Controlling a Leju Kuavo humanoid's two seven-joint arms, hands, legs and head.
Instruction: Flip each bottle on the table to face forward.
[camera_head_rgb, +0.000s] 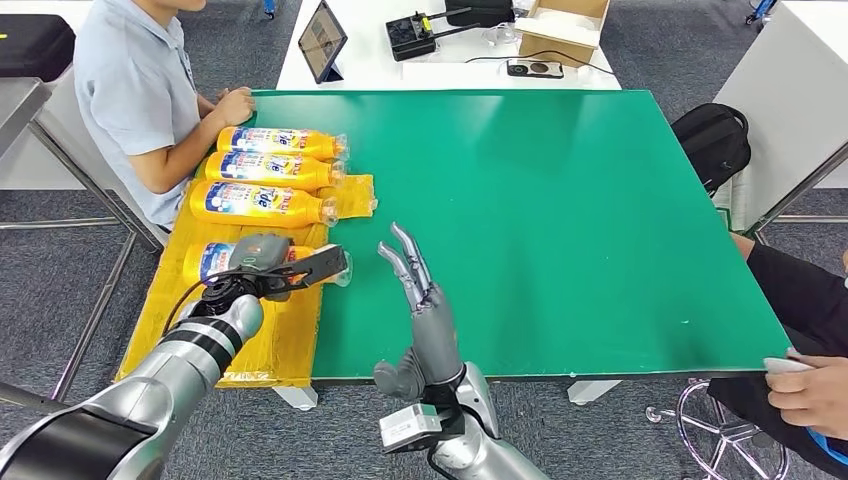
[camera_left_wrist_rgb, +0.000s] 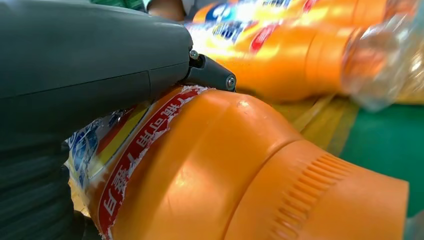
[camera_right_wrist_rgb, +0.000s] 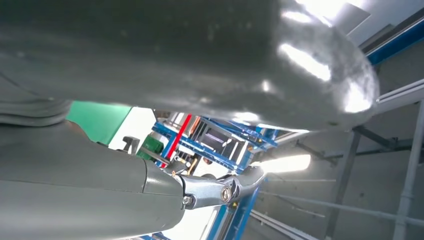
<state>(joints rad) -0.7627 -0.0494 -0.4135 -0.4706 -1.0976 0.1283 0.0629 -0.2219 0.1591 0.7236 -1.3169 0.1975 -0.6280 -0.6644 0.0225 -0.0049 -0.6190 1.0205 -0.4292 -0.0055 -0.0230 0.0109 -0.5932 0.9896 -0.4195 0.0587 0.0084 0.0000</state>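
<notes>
From the head view you see the left hand (camera_head_rgb: 270, 262) wrapped over the nearest bottle (camera_head_rgb: 212, 258), which lies on its side on the yellow mat (camera_head_rgb: 270, 345) at the tabletop's (camera_head_rgb: 560, 200) left edge. Three more bottles (camera_head_rgb: 262, 172) lie side by side on the mat beyond it, towards the far left corner, caps pointing to the middle of the tabletop. Your right hand (camera_head_rgb: 420, 300) stands upright over the near edge, fingers (camera_head_rgb: 408, 255) straight and slightly apart, holding nothing. A person (camera_head_rgb: 140, 90) sits at the far left corner with a hand resting on the tabletop.

In the left wrist view, the held bottle (camera_left_wrist_rgb: 225, 165) sits right against the thumb (camera_left_wrist_rgb: 90, 55), its orange shoulder and red-edged label showing; the other bottles (camera_left_wrist_rgb: 300, 45) lie just beyond.

In the right wrist view, you see the right hand (camera_right_wrist_rgb: 175, 60) close up, with a finger (camera_right_wrist_rgb: 220, 190) extended and nothing in its grasp.
</notes>
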